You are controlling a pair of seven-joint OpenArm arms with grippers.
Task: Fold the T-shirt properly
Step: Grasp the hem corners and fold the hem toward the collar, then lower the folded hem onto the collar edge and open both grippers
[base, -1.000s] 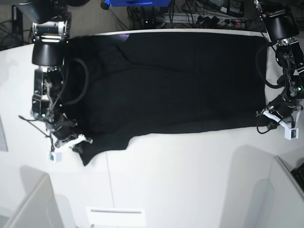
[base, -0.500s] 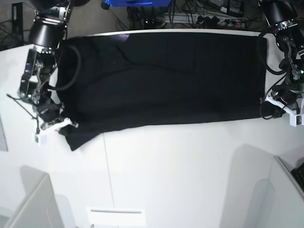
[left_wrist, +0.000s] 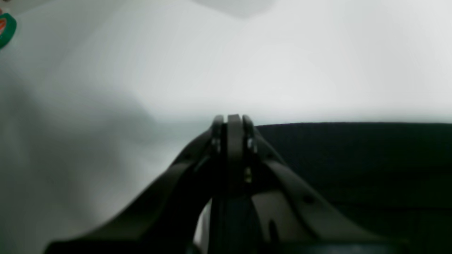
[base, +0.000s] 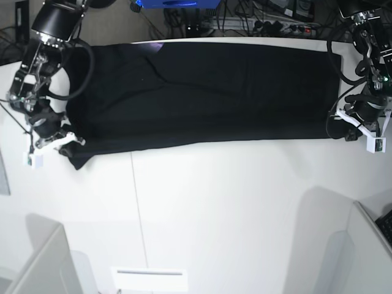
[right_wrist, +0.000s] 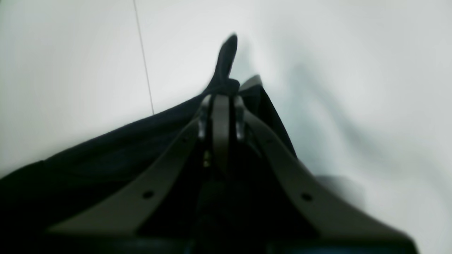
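Observation:
The black T-shirt (base: 202, 92) lies stretched as a wide band across the far half of the white table (base: 214, 214). On the left of the base view, my right gripper (base: 70, 146) is shut on the shirt's near left corner. In the right wrist view a tongue of black cloth (right_wrist: 226, 60) sticks out past the shut right gripper (right_wrist: 220, 100). My left gripper (base: 335, 127) is shut at the shirt's near right corner. In the left wrist view its jaws (left_wrist: 231, 120) are pressed together at the straight cloth edge (left_wrist: 353, 148). No print shows.
Cables and a power strip (base: 269, 24) lie beyond the table's far edge. A table seam (base: 138, 214) runs front to back. White partitions (base: 43, 263) (base: 367, 245) stand at the front corners. A green and orange thing (left_wrist: 5, 30) sits at the left wrist view's edge.
Both grippers have moved toward the table's far side and outward, dragging the shirt's near edge with them. The shirt is now a narrower, tauter band.

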